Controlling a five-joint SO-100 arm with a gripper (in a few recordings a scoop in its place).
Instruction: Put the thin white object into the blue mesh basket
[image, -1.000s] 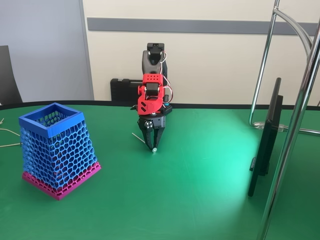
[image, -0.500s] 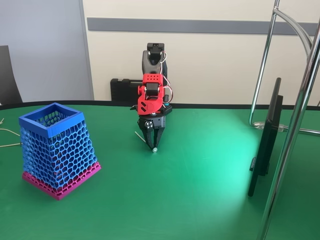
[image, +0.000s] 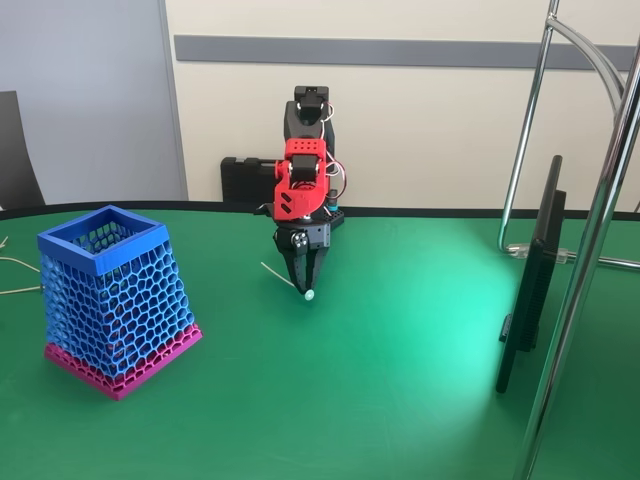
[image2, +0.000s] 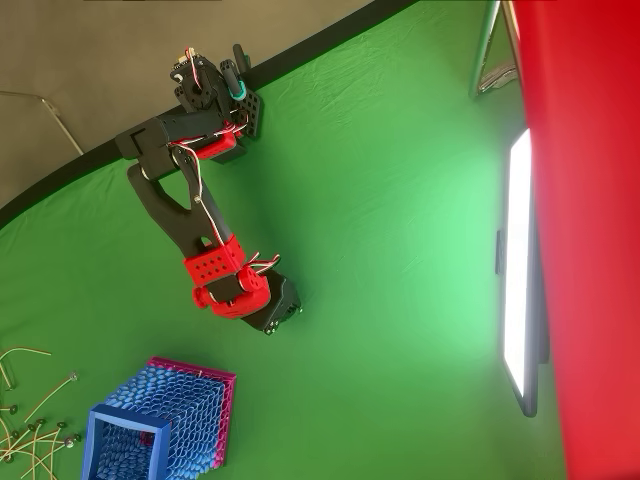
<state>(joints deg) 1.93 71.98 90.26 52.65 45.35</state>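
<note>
Fixed view. The red-and-black arm (image: 300, 190) stands near the far edge of the green worktop (image: 400, 380), bent so the hand (image: 304, 285) points straight down. The two dark fingers (image: 298, 268) are drawn together to a narrow point, pinched on the thin white object (image: 285, 279). The stick runs on a slant through the fingertips: its bare end sticks out to the picture's left and slightly up, its small pale rounded tip sits just below and right of the fingertips. Whether the tip touches the worktop I cannot tell. The blue mesh basket (image: 110, 295) stands upright near the left edge of the worktop, well apart from the hand, magenta base band down, open square rim up. A dark flat screen (image: 530, 280) stands edge-on towards the right edge, with chrome stand tubing (image: 590, 250) beside it.

Overhead view. The arm (image2: 200, 230) reaches from its base at the worktop's black border towards the middle of the green surface (image2: 400, 250). The wrist housing covers the hand from above; fingers and stick are hidden here. The basket (image2: 160, 425) sits at the bottom left corner of the picture, near the arm's wrist but clear of it. Loose pale sticks (image2: 35, 425) lie scattered just left of the basket, by the worktop's edge. The lit screen (image2: 518, 270) shows along the right.
</note>
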